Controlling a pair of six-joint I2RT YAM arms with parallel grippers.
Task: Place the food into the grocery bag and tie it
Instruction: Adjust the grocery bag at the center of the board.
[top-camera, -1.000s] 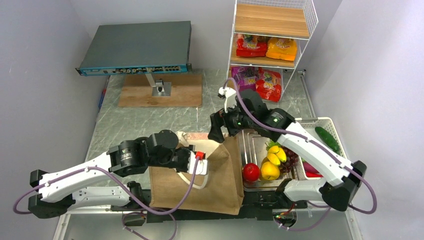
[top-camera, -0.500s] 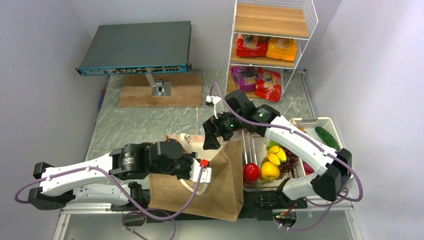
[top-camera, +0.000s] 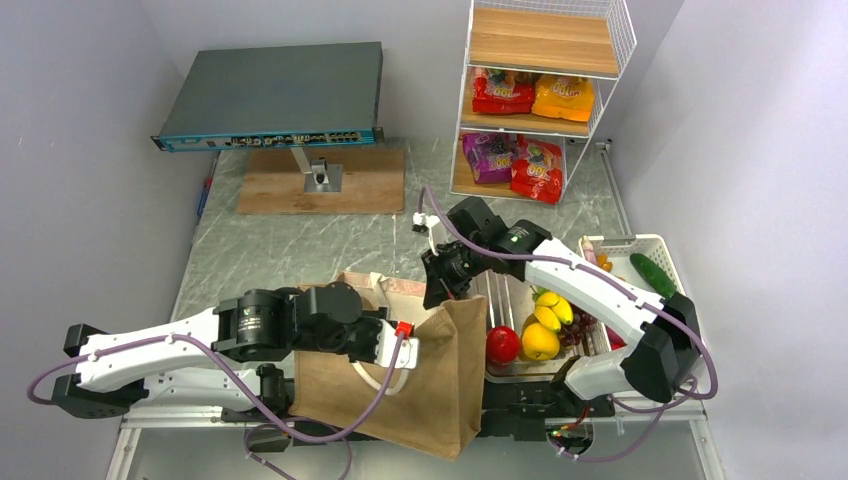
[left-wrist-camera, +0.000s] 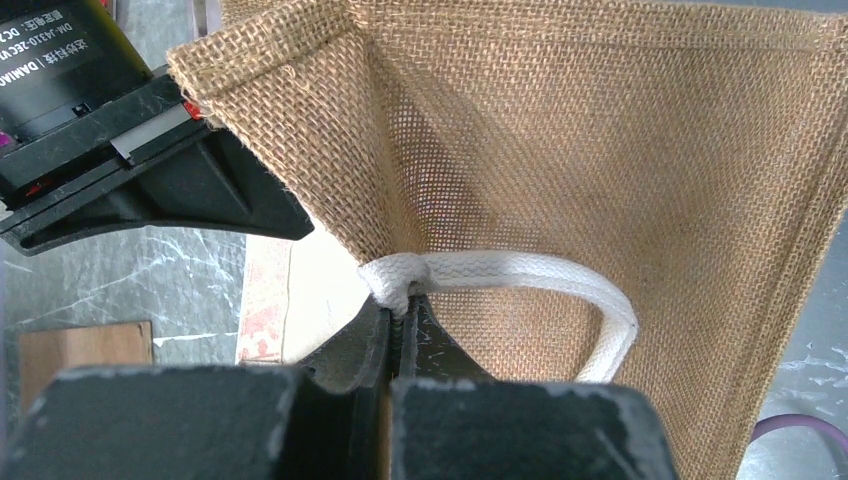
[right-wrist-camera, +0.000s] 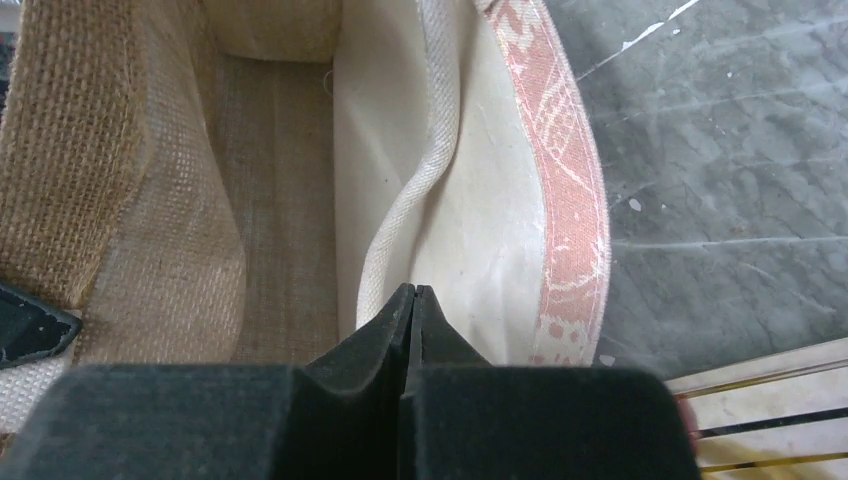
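Note:
The grocery bag (top-camera: 400, 390) is brown burlap and stands at the near edge with its mouth open. My left gripper (top-camera: 408, 343) is shut on its white rope handle (left-wrist-camera: 520, 270), and the knot of rope sits at the fingertips (left-wrist-camera: 400, 315). My right gripper (top-camera: 443, 288) is at the far rim, jaws shut (right-wrist-camera: 412, 292), and the cream hem (right-wrist-camera: 400, 210) runs in under one finger. Food lies right of the bag: a red apple (top-camera: 502, 344), yellow fruit (top-camera: 540, 342), dark grapes (top-camera: 582, 320) and a cucumber (top-camera: 655, 277). Snack packets (top-camera: 503, 92) (top-camera: 538, 168) lie on the rack.
A white wire shelf rack (top-camera: 620, 40) stands at the back right. Right of the bag are a metal tray (top-camera: 505, 290) and a white basket (top-camera: 672, 262) with the produce. A grey network box (top-camera: 270, 95) on a stand sits over a wooden board (top-camera: 370, 185) at the back left.
My right gripper came down and toward the near side to the bag's far rim and closed there. The bag's mouth has widened a little. The left grip on the handle is unchanged.

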